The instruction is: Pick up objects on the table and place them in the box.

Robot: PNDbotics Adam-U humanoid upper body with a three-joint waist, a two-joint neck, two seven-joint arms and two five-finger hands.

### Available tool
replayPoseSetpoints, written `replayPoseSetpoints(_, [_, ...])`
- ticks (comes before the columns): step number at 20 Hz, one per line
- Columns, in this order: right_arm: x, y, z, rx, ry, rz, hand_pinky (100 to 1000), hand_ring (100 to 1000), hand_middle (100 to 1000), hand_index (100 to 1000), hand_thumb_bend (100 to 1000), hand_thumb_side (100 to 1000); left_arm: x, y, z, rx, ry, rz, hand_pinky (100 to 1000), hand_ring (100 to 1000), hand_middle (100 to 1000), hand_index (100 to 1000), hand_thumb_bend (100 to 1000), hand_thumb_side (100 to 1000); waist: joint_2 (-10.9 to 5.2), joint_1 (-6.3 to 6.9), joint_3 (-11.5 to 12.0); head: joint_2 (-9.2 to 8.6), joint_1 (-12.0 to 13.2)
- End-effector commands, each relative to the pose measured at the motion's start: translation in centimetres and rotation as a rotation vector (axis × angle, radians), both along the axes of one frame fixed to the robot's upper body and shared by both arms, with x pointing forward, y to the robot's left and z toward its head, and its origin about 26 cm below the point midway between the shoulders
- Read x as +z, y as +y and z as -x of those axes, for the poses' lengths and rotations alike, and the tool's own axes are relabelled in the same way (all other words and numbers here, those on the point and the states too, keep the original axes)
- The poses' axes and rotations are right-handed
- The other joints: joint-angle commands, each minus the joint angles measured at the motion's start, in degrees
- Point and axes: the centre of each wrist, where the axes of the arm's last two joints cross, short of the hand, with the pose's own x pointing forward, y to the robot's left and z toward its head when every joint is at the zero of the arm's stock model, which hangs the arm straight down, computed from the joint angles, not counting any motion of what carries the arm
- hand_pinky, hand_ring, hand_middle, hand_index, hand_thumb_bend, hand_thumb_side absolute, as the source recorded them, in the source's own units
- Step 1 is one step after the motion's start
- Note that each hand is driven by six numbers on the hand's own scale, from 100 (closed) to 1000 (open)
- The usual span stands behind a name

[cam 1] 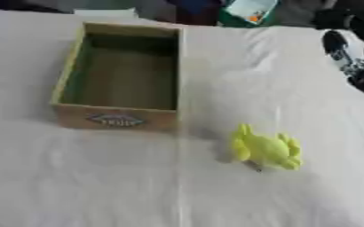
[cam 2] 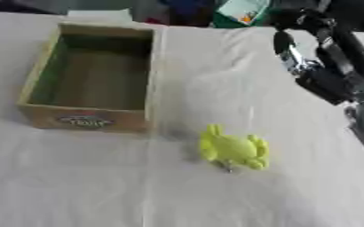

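Observation:
A yellow-green toy point(cam 1: 267, 148) with small stubby limbs lies on the white cloth, just right of the box's near right corner. The wooden box point(cam 1: 115, 119) stands at the upper left, open at the top with a green inside, a label on its front wall and nothing visible in it. My right hand point(cam 2: 291, 51), black with silver parts, hangs above the cloth at the upper right, well behind and to the right of the toy and apart from it. It is blurred. My left hand shows in neither view.
White cloth point(cam 1: 100, 186) covers the whole table, with wide bare room in front and to the left. Along the far edge behind the box are dark shapes and a teal item point(cam 1: 250, 11).

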Motion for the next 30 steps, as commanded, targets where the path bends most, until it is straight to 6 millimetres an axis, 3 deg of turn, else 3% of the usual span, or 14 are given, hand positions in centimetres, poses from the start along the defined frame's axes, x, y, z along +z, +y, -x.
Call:
replayPoseSetpoints(1, [1.2, -0.2, 0.5, -0.021, 0.011, 0.138, 869, 816, 771, 922, 100, 1000, 1.0, 0.3, 0.3, 0.000, -0.025, -0.035, 489, 512, 537, 681, 100, 612, -1.20, -0.02, -0.1, 0.31, 0.2])
replayPoseSetpoints(9, [-0.7, -0.3, 0.9, -0.047, 0.158, 0.342, 888, 844, 790, 975, 103, 1000, 1.3, 0.4, 0.2, -0.001, -0.024, -0.039, 488, 512, 538, 681, 100, 613, -1.43, -0.73, -0.1, 2.07, -1.3])
replayPoseSetpoints(15, [-2.5, 0.5, 0.9, -0.028, 0.254, 0.448, 898, 863, 816, 1000, 180, 1000, 1.3, 0.3, 0.1, -0.006, -0.022, -0.036, 488, 512, 538, 680, 100, 613, -1.33, -0.69, 0.2, 2.14, -2.5])
replayPoseSetpoints(19, [-3.1, 0.9, 1.0, -0.026, 0.309, 0.525, 917, 876, 831, 1000, 387, 1000, 1.2, 0.2, 0.1, -0.011, -0.021, -0.037, 487, 512, 538, 680, 100, 613, -1.27, -0.65, 0.3, 1.69, -2.8])
replayPoseSetpoints(20, [-3.3, 1.0, 1.0, -0.027, 0.326, 0.535, 921, 872, 817, 1000, 402, 927, 1.2, 0.2, 0.1, -0.012, -0.020, -0.036, 487, 512, 538, 679, 100, 613, -1.26, -0.65, 0.3, 1.56, -2.8])
replayPoseSetpoints(23, [-3.7, 1.1, 1.1, -0.042, 0.381, 0.525, 934, 876, 821, 1000, 384, 825, 1.2, 0.1, 0.1, -0.014, -0.018, -0.038, 487, 512, 538, 679, 100, 612, -1.24, -0.61, 0.4, 1.42, -2.7])
replayPoseSetpoints(30, [-3.9, 1.3, 1.2, -0.099, 0.500, 0.542, 936, 875, 827, 1000, 454, 801, 1.2, 0.1, 0.0, -0.018, -0.016, -0.042, 487, 513, 539, 679, 100, 612, -1.28, -0.85, 0.7, 1.30, -2.3])
